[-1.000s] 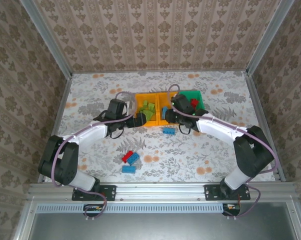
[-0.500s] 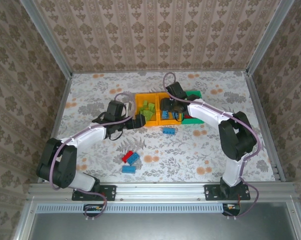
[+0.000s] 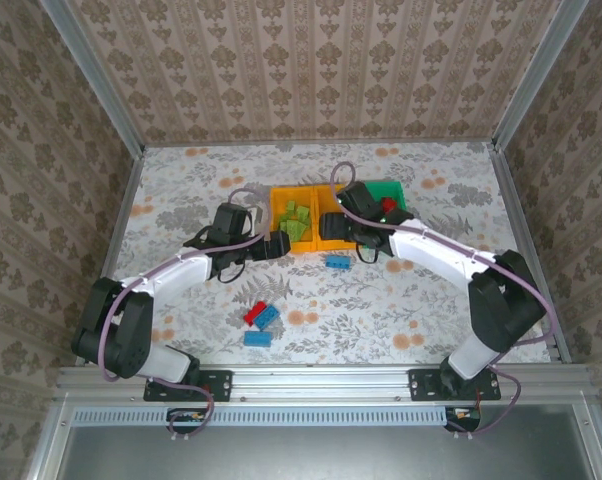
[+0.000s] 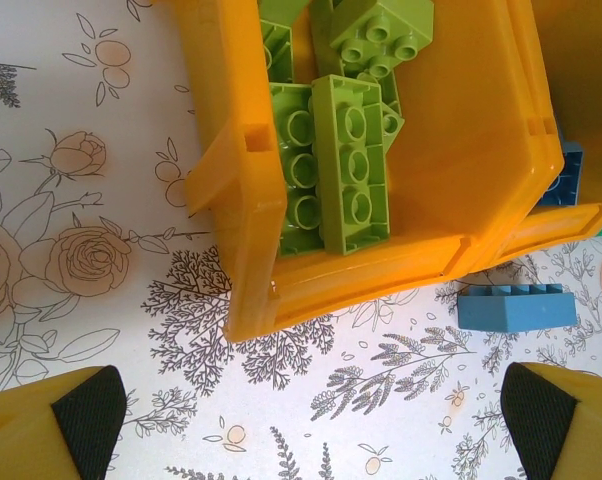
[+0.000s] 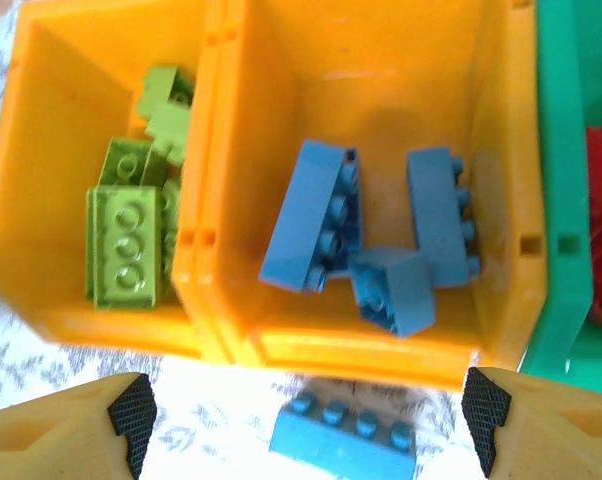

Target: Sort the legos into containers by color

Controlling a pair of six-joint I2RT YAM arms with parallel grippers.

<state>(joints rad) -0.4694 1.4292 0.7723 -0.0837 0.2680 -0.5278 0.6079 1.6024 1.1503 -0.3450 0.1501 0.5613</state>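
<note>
Looking down from the top external view, the sorting is running well past halfway. The left orange bin [image 3: 278, 205] is holding light green bricks [image 3: 299, 220], the middle orange bin [image 3: 323, 243] is taking blue, and the green bin [image 3: 395, 189] is holding red bricks [image 3: 388, 206]. Four legos are lying loose on the table [image 3: 431, 290]: a front blue brick [image 3: 338, 262] just before the bins, and nearer the bases a red brick [image 3: 253, 314] touching a second blue brick [image 3: 270, 317], with a third blue brick [image 3: 258, 338] just beside them. The left gripper [image 3: 277, 243] is hovering at the left orange bin's front, the right gripper [image 3: 331, 225] over the middle one.

In the left wrist view, the left gripper's pads [image 4: 86, 405] are standing wide apart, carrying nothing, above bare table.

In the right wrist view, the right gripper's pads [image 5: 131, 410] are likewise spread and empty. Four blue bricks [image 5: 311, 215] are lying inside the middle orange bin. Three blue pieces and one red are awaiting sorting, by my judgement.
</note>
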